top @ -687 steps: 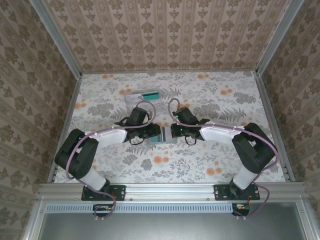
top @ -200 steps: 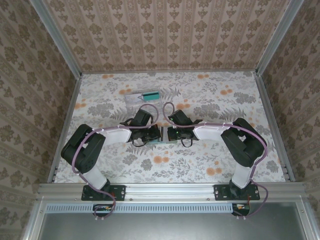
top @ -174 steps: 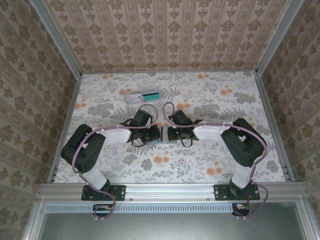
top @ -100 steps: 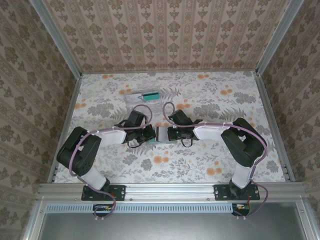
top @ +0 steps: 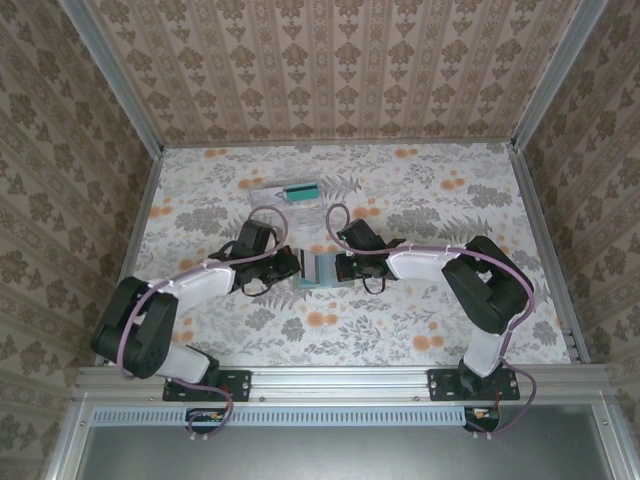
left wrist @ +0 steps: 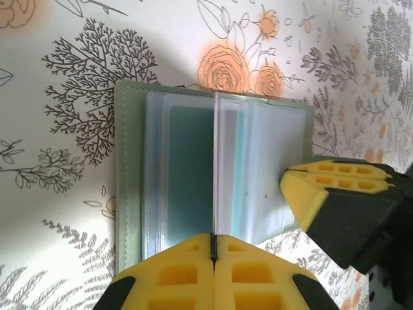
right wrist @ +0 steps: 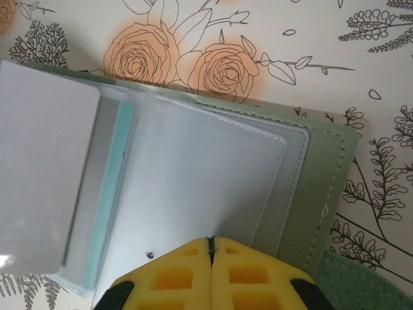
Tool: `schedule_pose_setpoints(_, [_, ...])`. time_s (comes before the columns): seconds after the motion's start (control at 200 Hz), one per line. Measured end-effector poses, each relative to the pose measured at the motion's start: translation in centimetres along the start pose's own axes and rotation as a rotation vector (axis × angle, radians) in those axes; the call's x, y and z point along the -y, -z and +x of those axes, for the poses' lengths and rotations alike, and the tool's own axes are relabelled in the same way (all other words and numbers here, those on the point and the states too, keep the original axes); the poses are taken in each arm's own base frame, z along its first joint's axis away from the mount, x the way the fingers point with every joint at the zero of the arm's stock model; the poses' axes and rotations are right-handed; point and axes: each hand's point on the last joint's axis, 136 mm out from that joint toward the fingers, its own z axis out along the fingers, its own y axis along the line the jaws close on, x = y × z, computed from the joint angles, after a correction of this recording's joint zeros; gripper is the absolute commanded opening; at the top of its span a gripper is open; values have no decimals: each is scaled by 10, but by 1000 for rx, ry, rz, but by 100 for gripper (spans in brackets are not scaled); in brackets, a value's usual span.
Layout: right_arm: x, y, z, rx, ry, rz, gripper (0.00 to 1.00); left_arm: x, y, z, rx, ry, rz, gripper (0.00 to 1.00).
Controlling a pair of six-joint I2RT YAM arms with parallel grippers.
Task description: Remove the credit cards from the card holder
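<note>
Firmly, left claw (left wrist: 213, 248) pinches pale card, right claw (right wrist: 210, 245) pinches card holder (left wrist: 184, 165) edge.

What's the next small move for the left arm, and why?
Probably draw the left gripper back from the card holder, sliding out the pale card it pinches. The right gripper is shut on the holder's other side, so it should stay put; the card overlaps the holder.
</note>
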Motion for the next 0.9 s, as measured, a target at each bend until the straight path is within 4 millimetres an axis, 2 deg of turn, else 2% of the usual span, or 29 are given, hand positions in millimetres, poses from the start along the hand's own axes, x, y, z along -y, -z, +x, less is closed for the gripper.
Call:
schedule_pose_setpoints(0.185, [0,0,0,3,1,-2,2,-1,20,3,7,-40,-25,0])
schedule_pose_setpoints(0.315, [2,5,3,7,3,-1,12,3,41,-4,32,-108,-75,0])
schedule_pose_setpoints(0.465, [6,20,2,31,10,4,29,23,74,-28,117,-239,-127,0])
schedule_pose_setpoints(0.54, [4,33,-4,65,21,-4,42,32,91,-41,168,-310,-161,0])
schedule_pose_setpoints(0.65, [-1,56,-13,127,31,-22,51,41,114,-60,236,-424,-228,0])
schedule_pose_setpoints(0.73, [-4,71,-16,164,38,-39,55,45,124,-71,276,-525,-274,0])
schedule_pose_setpoints(0.9, [-9,95,-21,227,49,-69,76,44,135,-87,297,-806,-395,0])
